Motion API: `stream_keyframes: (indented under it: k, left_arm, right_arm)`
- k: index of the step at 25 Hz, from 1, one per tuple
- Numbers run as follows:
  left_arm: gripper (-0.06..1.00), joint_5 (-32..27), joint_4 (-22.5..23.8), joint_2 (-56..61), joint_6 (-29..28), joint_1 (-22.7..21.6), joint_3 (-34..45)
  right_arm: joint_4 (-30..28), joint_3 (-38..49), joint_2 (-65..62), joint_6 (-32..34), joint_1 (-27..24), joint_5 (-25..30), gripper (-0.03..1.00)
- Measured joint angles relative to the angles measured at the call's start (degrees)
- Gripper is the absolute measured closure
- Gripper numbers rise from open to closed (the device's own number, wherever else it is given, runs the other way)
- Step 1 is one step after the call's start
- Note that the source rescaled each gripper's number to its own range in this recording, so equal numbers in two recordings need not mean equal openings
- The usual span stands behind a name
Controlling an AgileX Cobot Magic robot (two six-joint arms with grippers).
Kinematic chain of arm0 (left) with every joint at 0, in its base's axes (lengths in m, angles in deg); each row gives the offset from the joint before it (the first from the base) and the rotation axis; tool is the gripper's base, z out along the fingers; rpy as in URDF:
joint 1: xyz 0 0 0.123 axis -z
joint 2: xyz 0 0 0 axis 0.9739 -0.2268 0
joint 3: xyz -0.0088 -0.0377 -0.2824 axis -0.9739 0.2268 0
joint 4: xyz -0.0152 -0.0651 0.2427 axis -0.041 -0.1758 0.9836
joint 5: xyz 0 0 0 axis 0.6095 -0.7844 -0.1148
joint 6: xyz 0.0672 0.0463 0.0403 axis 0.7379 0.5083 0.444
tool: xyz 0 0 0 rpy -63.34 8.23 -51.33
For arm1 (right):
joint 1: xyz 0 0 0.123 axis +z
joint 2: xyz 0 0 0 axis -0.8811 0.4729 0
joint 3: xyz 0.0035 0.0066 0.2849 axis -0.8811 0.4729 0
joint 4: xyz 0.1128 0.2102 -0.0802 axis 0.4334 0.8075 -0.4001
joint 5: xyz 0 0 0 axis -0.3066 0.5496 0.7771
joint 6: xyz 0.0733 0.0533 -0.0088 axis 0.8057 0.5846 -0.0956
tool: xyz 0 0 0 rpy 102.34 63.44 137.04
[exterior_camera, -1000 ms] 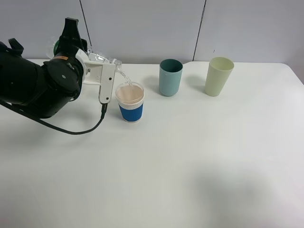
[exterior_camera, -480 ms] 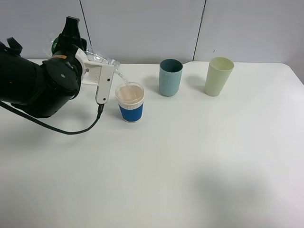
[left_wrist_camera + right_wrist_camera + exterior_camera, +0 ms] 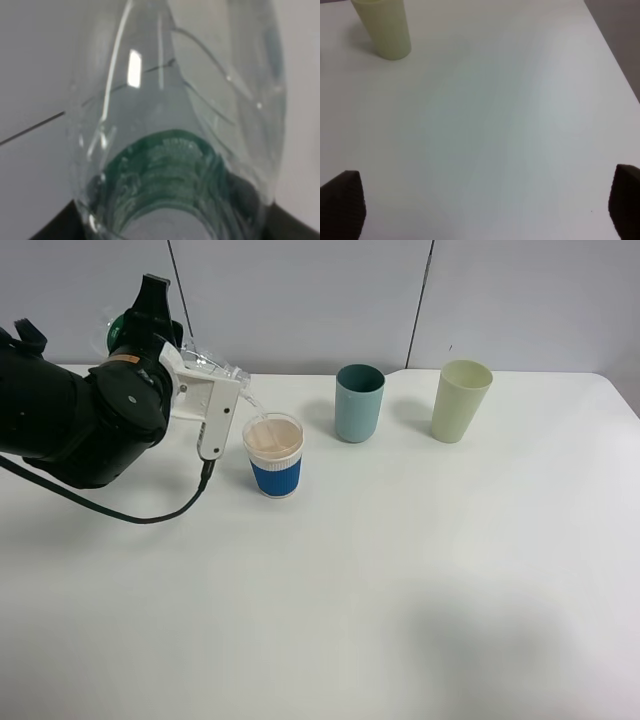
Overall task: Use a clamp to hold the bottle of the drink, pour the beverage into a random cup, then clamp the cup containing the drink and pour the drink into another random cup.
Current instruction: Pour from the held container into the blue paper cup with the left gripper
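Tilting steeply over the blue-sleeved cup (image 3: pixel 274 455), the small clear plastic bottle (image 3: pixel 222 368) was held by the left gripper (image 3: pixel 203 378), whose jaws were clenched on the bottle's body. The bottle's neck was pointed down toward the cup's clear rim, and a thin stream of the clear beverage (image 3: pixel 257 403) was seen running from its mouth into the cup. In the left wrist view the bottle (image 3: pixel 175 125) was seen from close up, filling nearly the whole frame, with green from its label showing through the transparent wall.

The blue-sleeved cup was placed upright near the far edge of the tabletop (image 3: pixel 400 590), left of the middle, just beside the left gripper's white bracket (image 3: pixel 212 425). Its inside was seen as beige. The teal tumbler (image 3: pixel 358 403) was stood upright near the middle of the far edge, apart from the blue-sleeved cup. The taller pale yellow-green tumbler (image 3: pixel 460 400) was stood toward the far right corner, apart from the teal one.

The right gripper (image 3: pixel 482 205) was not shown in the high view. In its own wrist view its two dark fingertips (image 3: pixel 342 205) were spread wide, released, with only bare tabletop between them. The pale yellow-green tumbler (image 3: pixel 382 27) was seen well apart from them.
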Motion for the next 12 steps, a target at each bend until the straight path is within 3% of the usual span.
stream_keyframes:
  k: [12]
  left_arm:
    - [0.91,0.5,0.0,0.0,5.0,0.0,0.0]
  right_arm:
    - [0.0,0.0,0.0,0.0,0.0,0.0,0.04]
